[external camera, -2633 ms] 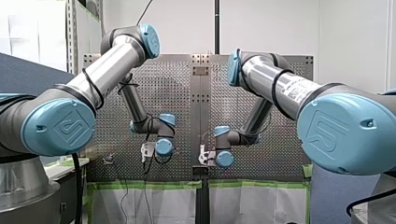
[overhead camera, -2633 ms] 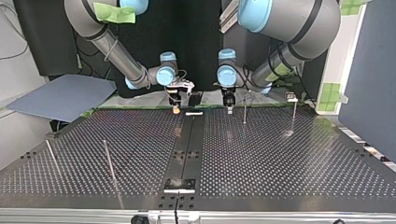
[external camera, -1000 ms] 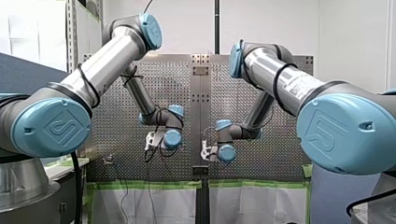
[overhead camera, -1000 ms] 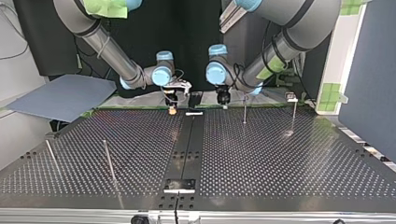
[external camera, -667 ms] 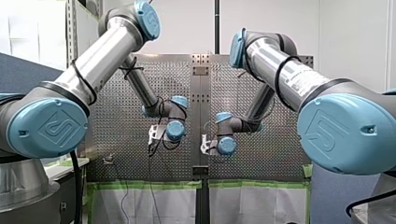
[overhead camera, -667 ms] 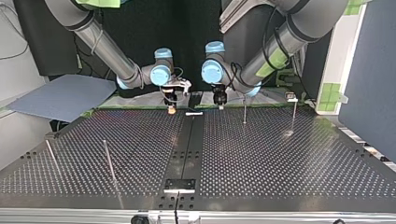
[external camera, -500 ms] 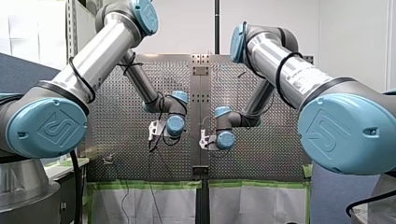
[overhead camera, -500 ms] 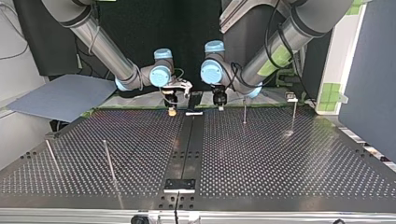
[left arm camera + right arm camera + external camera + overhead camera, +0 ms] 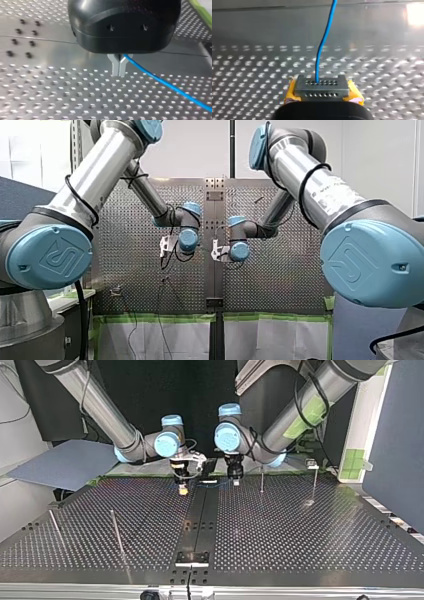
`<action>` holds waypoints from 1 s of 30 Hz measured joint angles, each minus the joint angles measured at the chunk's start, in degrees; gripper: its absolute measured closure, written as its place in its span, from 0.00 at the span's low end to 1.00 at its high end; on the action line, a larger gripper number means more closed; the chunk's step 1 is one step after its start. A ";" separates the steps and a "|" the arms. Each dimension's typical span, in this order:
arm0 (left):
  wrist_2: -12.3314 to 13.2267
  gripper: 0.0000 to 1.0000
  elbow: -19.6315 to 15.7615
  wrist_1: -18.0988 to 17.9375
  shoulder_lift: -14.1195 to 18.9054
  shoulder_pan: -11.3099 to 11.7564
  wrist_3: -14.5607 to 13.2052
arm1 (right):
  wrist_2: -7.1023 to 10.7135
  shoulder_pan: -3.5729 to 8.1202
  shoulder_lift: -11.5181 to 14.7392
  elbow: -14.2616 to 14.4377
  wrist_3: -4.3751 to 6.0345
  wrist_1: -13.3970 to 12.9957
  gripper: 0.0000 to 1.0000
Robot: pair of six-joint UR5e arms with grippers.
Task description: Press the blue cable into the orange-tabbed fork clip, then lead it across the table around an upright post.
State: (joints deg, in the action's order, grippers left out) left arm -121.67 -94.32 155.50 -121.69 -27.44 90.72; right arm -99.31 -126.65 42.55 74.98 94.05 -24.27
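Observation:
The thin blue cable (image 9: pixel 160 81) leaves my left gripper (image 9: pixel 119 68), whose metal fingers are shut on it just above the perforated table. In the right wrist view the blue cable (image 9: pixel 324 42) runs straight ahead from my right gripper (image 9: pixel 321 87), whose yellow pads are shut on it. In the top view my right gripper (image 9: pixel 183 488) hangs left of the centre strip and my left gripper (image 9: pixel 235 479) right of it. A faint stretch of blue cable (image 9: pixel 210 485) spans between them. No orange-tabbed clip is clear in any view.
Two upright posts (image 9: pixel 262 480) (image 9: pixel 315 484) stand near the table's far edge at the top view's right, with a small fixture (image 9: pixel 312 464) behind them. Two more posts (image 9: pixel 116 532) (image 9: pixel 56 529) lean at the near left. A white piece (image 9: pixel 207 481) lies on the dark centre strip (image 9: pixel 200 525).
Both grippers have come away from the table's far edge toward the top view's camera, the right one further. The blue cable now shows stretched between them.

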 joint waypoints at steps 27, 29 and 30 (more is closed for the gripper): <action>0.07 1.00 6.75 8.59 12.86 0.17 0.21 | 0.96 0.13 12.94 -3.22 0.45 5.54 1.00; 0.22 1.00 6.99 8.65 13.75 0.01 -0.35 | 0.99 0.23 13.99 -3.55 0.45 5.84 1.00; 0.32 1.00 7.17 8.71 14.16 -0.09 -0.61 | 1.00 0.27 14.45 -3.71 0.45 6.01 1.00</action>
State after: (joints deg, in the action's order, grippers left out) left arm -121.35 -87.15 164.20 -107.53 -27.53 90.11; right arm -98.31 -126.38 56.99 71.27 94.50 -18.26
